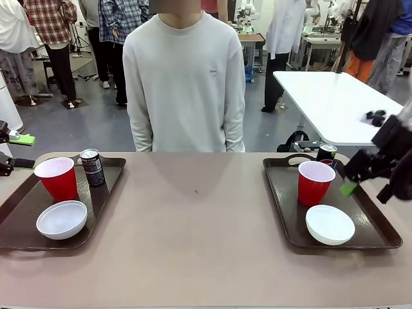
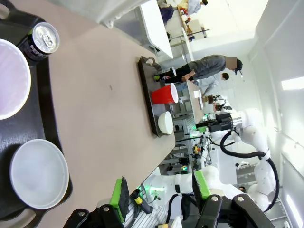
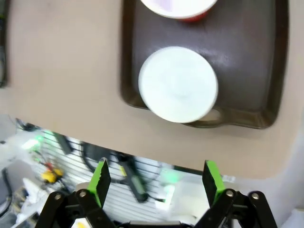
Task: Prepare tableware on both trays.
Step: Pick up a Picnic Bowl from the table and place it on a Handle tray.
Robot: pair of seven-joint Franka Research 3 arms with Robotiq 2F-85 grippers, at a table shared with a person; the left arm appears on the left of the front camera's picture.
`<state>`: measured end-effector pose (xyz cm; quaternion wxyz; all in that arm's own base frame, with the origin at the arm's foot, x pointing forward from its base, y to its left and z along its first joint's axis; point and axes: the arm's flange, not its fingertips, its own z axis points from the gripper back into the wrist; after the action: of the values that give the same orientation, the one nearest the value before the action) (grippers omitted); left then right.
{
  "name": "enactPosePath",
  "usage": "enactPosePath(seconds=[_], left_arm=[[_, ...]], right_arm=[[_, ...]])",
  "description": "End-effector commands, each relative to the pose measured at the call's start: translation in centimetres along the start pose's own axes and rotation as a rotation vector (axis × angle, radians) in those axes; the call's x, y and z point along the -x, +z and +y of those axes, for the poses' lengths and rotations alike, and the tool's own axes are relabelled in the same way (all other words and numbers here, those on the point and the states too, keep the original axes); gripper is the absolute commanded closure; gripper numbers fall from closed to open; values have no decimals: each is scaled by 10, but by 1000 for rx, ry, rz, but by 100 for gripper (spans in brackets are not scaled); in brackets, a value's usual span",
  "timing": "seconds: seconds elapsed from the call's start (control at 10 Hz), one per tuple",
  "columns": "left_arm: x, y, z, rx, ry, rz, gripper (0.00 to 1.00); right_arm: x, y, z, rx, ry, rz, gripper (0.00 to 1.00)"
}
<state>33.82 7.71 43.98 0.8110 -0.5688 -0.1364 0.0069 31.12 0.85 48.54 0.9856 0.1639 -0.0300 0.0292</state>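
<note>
**Ana:** Trays look complete to me. On the left tray (image 1: 19,222) I count a red cup (image 1: 56,178), a white bowl (image 1: 62,219) nearer the robot, and a dark can (image 1: 93,167) standing upright at the far side, just beside the cup.

**Ben:** Same on the right tray (image 1: 370,235): red cup (image 1: 315,182), bowl (image 1: 329,224) in front of it, and a can (image 1: 326,152) behind the cup, partly hidden. What about the grippers?

**Ana:** The right gripper (image 3: 156,178) has its jaws spread wide with nothing between them. In the right wrist view it sits off the near edge of the table, and the bowl lies ahead of the jaws, roughly centred between them, with the cup beyond it.

**Ben:** And the left?

**Ana:** The left gripper (image 2: 161,190) is also wide and empty, its green pads well apart. It sits up at the left side of the table, so that tray's bowl lies off to one side of its jaws, not ahead.

**Ben:** So if anything needs adjusting, each arm is nearer its own tray.

**Ana:** I'd judge so, and both seem clear of the tableware. The person (image 1: 185,84) stands at the far side, between the trays.
</note>
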Motion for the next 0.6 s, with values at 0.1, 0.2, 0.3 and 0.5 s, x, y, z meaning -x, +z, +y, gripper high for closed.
enactPosePath(seconds=[0.1,0.2,0.3,0.5], left_arm=[[-1,0,-1,21,-9,-13,28],[-1,0,-1,21,-9,-13,28],[-1,0,-1,21,-9,-13,28],[-1,0,-1,21,-9,-13,28]], right_arm=[[29,9,-37,-502,-114,-272,0],[35,9,-48,-677,-148,-274,0],[43,8,-55,-773,-146,-209,0],[52,-5,-64,-767,-151,-60,0]])
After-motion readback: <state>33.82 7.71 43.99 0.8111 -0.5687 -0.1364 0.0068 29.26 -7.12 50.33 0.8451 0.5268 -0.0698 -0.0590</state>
